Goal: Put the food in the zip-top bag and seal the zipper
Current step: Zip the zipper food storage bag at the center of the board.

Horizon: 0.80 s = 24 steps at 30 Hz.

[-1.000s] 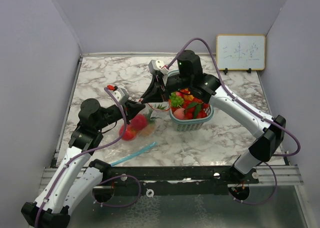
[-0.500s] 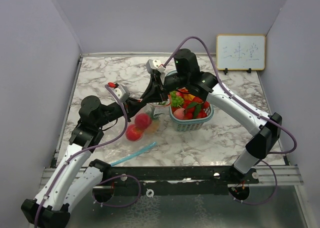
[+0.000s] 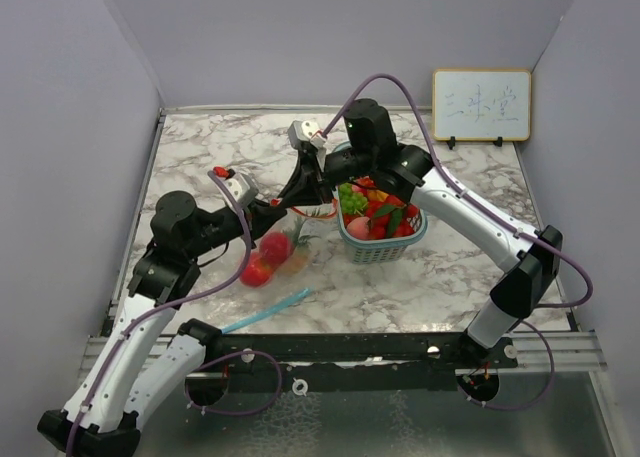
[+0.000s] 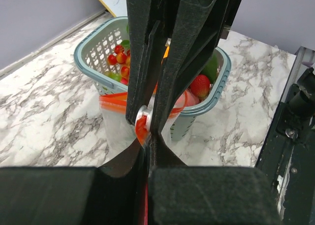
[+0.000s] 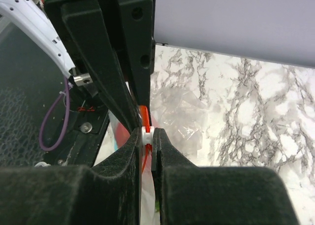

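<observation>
The clear zip-top bag [image 3: 285,239] with an orange zipper strip [image 4: 114,100] hangs between my two grippers beside the basket. It holds red toy fruits [image 3: 262,259]. My left gripper [image 3: 278,209] is shut on the zipper strip's end [image 4: 141,131]. My right gripper [image 3: 302,190] is shut on the white zipper slider [image 5: 147,133], right against the left fingers; the slider also shows in the left wrist view [image 4: 141,115]. More food, strawberries [image 4: 199,84], peppers and greens, fills the teal mesh basket [image 3: 385,245].
A light-blue strip [image 3: 266,308] lies on the marble table near the front edge. A small whiteboard [image 3: 481,104] stands at the back right. Grey walls close in the left, back and right sides.
Both grippers have barely moved with the bag's top held between them. The bag's red fruits have swung slightly underneath.
</observation>
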Each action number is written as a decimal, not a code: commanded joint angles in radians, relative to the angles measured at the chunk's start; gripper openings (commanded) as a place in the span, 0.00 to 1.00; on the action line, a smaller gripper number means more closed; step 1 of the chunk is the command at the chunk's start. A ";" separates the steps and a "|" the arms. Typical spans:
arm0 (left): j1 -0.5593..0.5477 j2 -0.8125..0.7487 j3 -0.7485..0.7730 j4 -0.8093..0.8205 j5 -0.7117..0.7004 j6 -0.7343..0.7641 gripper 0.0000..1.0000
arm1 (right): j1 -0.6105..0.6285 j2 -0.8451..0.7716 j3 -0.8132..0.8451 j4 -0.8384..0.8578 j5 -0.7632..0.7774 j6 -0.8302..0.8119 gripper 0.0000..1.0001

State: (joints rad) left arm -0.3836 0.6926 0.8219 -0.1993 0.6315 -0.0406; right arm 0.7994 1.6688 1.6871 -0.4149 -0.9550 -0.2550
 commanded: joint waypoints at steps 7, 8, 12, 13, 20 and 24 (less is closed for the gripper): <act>0.000 -0.082 0.091 -0.043 -0.203 0.046 0.00 | -0.025 0.049 -0.004 -0.074 0.071 -0.091 0.01; 0.000 -0.091 0.094 -0.048 -0.231 0.051 0.00 | -0.031 0.050 -0.010 -0.076 0.069 -0.094 0.01; 0.000 -0.129 0.117 -0.052 -0.364 0.064 0.00 | -0.071 0.049 -0.043 -0.067 0.044 -0.104 0.01; 0.000 -0.137 0.123 -0.052 -0.404 0.068 0.00 | -0.084 0.050 -0.054 -0.059 0.040 -0.099 0.01; 0.000 -0.173 0.140 -0.048 -0.594 0.102 0.00 | -0.163 0.061 -0.113 0.003 -0.007 -0.057 0.01; 0.000 -0.178 0.127 -0.016 -0.670 0.093 0.00 | -0.174 0.073 -0.119 0.005 0.041 -0.052 0.01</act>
State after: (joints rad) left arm -0.3885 0.5419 0.9199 -0.3233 0.1333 0.0357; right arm 0.6479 1.7134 1.5894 -0.3996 -0.9668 -0.3157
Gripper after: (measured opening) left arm 0.011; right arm 0.096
